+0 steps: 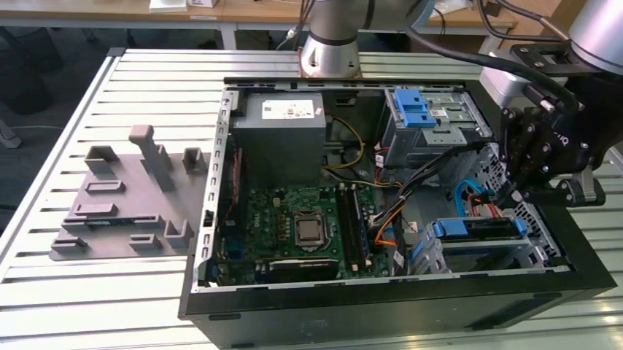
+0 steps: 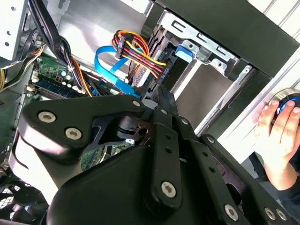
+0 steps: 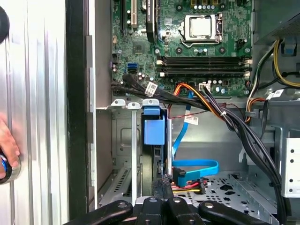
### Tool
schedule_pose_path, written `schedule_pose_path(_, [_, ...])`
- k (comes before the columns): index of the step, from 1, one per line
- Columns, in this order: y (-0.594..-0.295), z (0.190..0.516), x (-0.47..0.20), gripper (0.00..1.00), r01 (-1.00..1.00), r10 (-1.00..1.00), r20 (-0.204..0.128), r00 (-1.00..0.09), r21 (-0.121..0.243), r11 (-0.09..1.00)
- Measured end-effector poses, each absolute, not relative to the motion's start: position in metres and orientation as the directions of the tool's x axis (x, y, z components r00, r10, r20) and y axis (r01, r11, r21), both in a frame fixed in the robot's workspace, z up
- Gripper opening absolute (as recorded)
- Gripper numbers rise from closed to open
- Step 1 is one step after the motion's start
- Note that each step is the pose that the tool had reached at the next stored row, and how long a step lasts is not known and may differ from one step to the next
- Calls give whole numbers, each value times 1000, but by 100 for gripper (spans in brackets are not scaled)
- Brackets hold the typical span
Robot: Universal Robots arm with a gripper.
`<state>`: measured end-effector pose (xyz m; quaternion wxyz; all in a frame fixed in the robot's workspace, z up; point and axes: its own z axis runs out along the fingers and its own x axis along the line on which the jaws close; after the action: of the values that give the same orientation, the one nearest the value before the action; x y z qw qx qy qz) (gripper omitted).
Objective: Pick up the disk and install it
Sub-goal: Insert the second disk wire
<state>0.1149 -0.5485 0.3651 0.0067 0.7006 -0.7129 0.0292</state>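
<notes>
Inside case bay, disk [image 3: 154, 140] seated edge-on; jaws pressed together just above it

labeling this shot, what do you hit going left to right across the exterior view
grey fixture plate → motherboard → drive bay with blue rails → gripper

The computer case [image 1: 389, 292] lies open on the slatted table [image 1: 58, 131], filling the centre and right of the exterior view, with the moulded fixture plate [image 1: 122, 211] on the table at the frame's left. Inside, the motherboard [image 1: 292, 226] sits lower centre, the power supply box [image 1: 282, 135] above it, and the drive cage [image 1: 433, 120] at upper right. The disk [image 1: 477, 230] sits in the bay at the case's lower right, just below the gripper [image 1: 521, 195].
</notes>
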Motion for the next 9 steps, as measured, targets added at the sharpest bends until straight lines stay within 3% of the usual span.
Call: schedule_pose_path(9, [-548, 366, 103, 11, -999, -999, 49, -18, -32, 17])
